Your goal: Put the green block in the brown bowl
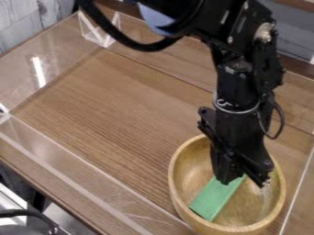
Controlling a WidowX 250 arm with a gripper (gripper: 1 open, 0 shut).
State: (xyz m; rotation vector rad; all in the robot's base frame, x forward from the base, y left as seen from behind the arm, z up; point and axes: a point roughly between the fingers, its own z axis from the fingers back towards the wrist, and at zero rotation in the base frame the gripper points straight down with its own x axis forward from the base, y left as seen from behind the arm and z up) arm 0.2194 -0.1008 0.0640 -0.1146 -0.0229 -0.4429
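Pincer (236, 181) open, hold on green block (215, 199) unclear; before lifting toward 12 o'clock, confirm release inside brown bowl (181, 174).

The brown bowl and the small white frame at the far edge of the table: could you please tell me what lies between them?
Between the brown bowl and the white frame lies bare wooden tabletop, as the camera view shows.

The pincer (245, 179) hides part of the brown bowl (179, 184) beneath it; whether its tips touch the green block (214, 201) is unclear.
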